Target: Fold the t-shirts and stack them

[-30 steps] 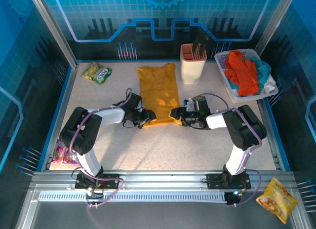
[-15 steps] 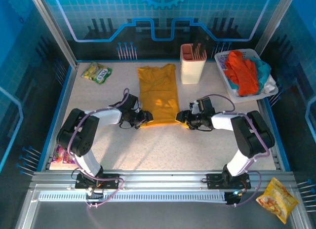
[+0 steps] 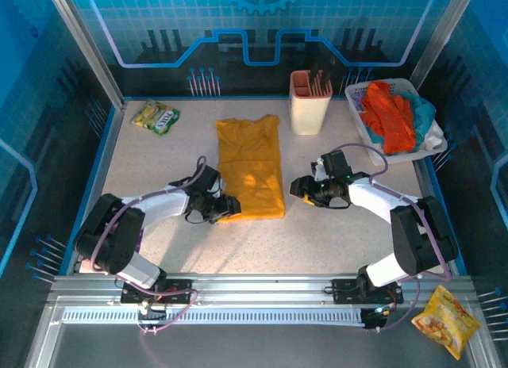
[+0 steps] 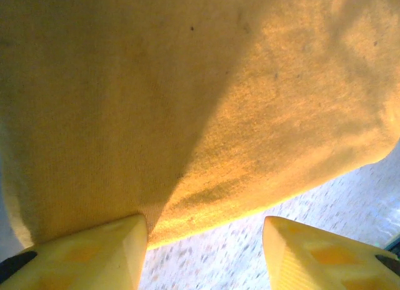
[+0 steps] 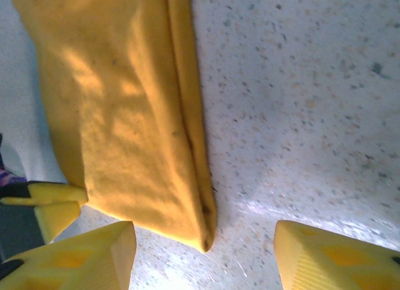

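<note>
A mustard-yellow t-shirt [image 3: 251,166] lies folded into a long strip in the middle of the table. My left gripper [image 3: 232,207] sits open at its near left corner. In the left wrist view the hem [image 4: 206,202] runs just ahead of the gripper [image 4: 206,243], and the left fingertip [image 4: 94,249] touches the cloth. My right gripper [image 3: 295,187] hovers open to the right of the shirt, apart from it. The right wrist view shows the shirt's near right corner [image 5: 203,230] ahead of the open gripper [image 5: 203,255]. More t-shirts, orange-red [image 3: 389,114] and teal [image 3: 423,110], are piled in a basket.
The white basket [image 3: 405,155] stands at the back right beside a beige holder [image 3: 309,106]. A green snack packet [image 3: 155,116] lies back left. A small packet [image 3: 99,247] sits by the left wall. An orange snack bag [image 3: 446,319] lies off the table, front right.
The yellow shirt has slid toward the near edge with my left gripper at its corner. My right gripper has come off the right corner and moved away to the right.
</note>
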`<control>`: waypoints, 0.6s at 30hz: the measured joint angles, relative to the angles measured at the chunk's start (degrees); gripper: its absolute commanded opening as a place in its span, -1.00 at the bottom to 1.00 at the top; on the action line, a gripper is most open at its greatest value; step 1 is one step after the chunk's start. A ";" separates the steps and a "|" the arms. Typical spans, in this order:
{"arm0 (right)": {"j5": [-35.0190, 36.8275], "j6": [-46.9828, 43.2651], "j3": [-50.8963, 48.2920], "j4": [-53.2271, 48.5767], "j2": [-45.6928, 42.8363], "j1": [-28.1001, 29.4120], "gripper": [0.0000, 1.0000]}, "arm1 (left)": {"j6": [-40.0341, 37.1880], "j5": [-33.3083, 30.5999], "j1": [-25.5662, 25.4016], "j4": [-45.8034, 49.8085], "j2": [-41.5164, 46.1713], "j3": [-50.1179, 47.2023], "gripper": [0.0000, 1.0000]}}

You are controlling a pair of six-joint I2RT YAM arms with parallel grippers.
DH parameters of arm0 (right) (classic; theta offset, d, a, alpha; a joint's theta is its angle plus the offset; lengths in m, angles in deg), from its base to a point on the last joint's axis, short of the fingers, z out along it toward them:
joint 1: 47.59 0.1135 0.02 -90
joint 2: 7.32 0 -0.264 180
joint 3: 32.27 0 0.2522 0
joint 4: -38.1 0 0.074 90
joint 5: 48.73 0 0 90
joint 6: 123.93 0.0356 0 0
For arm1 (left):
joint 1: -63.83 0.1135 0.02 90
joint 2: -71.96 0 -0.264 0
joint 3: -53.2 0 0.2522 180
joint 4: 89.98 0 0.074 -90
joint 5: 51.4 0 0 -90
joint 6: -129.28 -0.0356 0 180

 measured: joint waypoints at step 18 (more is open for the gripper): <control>4.68 3.45 -2.27 -6.40 -2.67 12.37 0.11 | 4.81 -1.51 -2.54 18.23 21.18 -3.65 0.17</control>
